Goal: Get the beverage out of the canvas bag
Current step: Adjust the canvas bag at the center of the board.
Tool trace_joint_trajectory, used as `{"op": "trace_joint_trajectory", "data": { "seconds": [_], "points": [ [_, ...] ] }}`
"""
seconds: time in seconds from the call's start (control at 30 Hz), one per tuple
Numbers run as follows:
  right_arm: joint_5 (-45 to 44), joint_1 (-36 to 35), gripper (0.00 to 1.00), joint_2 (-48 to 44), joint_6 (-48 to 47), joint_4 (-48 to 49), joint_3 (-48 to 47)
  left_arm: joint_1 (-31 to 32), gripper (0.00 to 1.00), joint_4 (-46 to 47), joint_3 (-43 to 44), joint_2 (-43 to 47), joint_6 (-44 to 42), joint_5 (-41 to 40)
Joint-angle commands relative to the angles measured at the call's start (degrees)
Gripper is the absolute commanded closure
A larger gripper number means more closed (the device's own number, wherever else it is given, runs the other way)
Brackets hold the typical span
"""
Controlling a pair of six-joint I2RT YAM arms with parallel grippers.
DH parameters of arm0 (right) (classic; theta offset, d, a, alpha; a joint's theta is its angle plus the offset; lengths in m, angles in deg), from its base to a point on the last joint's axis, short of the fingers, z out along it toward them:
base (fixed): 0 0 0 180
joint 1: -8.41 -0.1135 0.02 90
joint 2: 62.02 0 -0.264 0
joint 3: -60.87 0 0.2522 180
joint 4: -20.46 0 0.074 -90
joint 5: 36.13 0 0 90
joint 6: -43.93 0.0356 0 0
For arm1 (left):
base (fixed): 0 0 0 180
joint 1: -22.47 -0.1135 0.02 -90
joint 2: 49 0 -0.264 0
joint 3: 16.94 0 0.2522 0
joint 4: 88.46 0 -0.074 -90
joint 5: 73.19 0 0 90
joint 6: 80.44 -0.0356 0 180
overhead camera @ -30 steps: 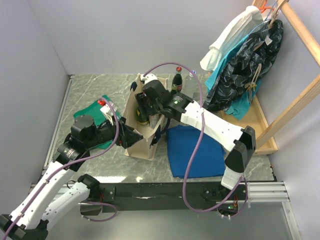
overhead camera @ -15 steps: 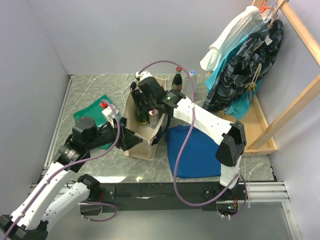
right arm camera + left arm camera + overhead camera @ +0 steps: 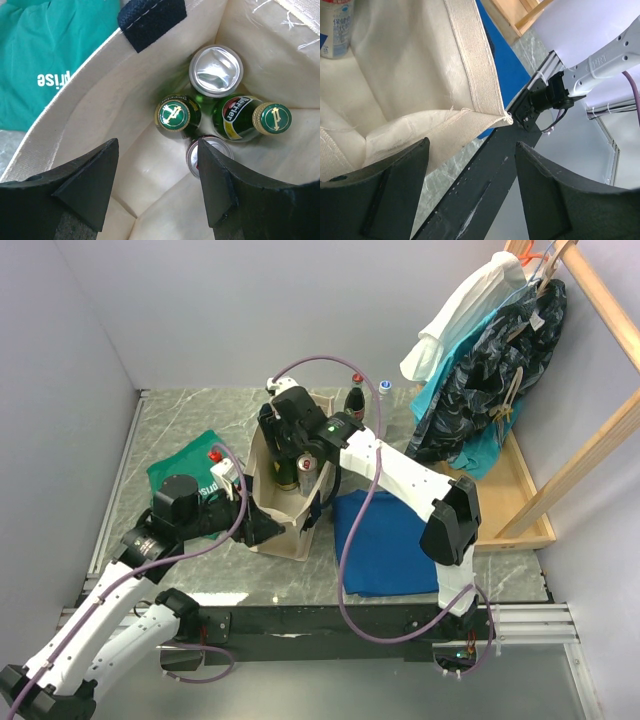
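Observation:
The cream canvas bag (image 3: pixel 290 515) with navy straps stands open mid-table. My right gripper (image 3: pixel 287 438) hangs open over its mouth, holding nothing. In the right wrist view the open gripper (image 3: pixel 157 185) looks down on two green bottles with green caps (image 3: pixel 172 114) (image 3: pixel 272 118) and two silver-topped cans (image 3: pixel 216 70) (image 3: pixel 200 152) on the bag's floor. My left gripper (image 3: pixel 262 527) is open at the bag's near left corner. In the left wrist view the gripper (image 3: pixel 472 145) is open and the bag's rim corner (image 3: pixel 485 107) lies just beyond its tips.
A green cloth with white lettering (image 3: pixel 185 465) lies left of the bag and a blue folded cloth (image 3: pixel 390 540) lies to its right. A dark red-capped bottle (image 3: pixel 354 398) and a clear blue-capped bottle (image 3: pixel 383 400) stand behind the bag. Clothes hang on a wooden rack (image 3: pixel 500 360) at far right.
My right gripper has moved left and farther back over the bag's mouth. My left gripper has shifted slightly nearer and lower along the bag's near left corner.

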Motion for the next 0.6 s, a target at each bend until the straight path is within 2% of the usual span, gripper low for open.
{"op": "trace_joint_trajectory", "data": {
  "seconds": [0.0, 0.3, 0.57],
  "points": [
    [1.05, 0.79, 0.29, 0.55, -0.64, 0.98, -2.33, 0.23, 0.26, -2.33, -1.46, -1.27, 0.03, 2.54],
    [2.64, 1.31, 0.29, 2.13, -0.64, 0.55, -2.77, 0.67, 0.29, -3.30, -1.11, -3.21, 0.11, 1.66],
    [2.73, 1.58, 0.30, 4.68, -1.17, -0.34, -5.84, 1.11, 0.28, -3.39, -1.28, -2.42, 0.47, 0.60]
  ]
}}
